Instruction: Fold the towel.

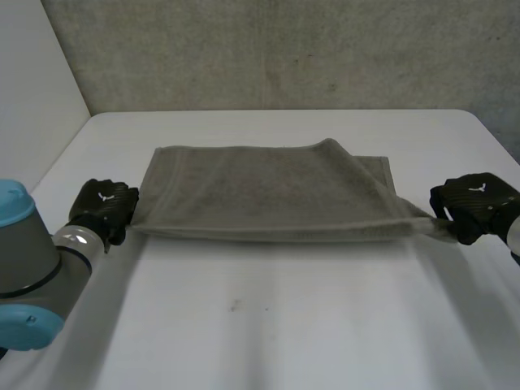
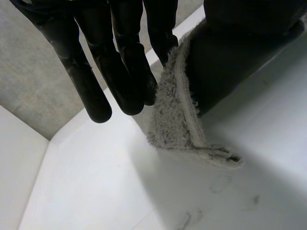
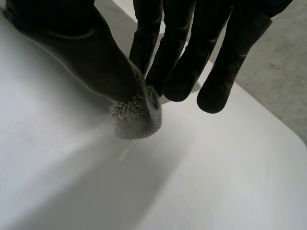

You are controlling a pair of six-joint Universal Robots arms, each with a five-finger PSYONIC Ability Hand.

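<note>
In the head view, the two near corners of the towel [image 1: 268, 191] are covered by the left hand [image 1: 104, 207] and the right hand [image 1: 475, 203], and the fingers of both are hidden beneath their backs. The left arm [image 1: 24, 268] and the right arm [image 1: 513, 234] are cut off by the frame's edge. A dark mark [image 1: 234, 305] on the bench [image 1: 325, 341] is too small to be identified.

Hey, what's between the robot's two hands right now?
The towel, in the head view: its near edge stretches from the left hand to the right hand, each pinching a corner.
</note>
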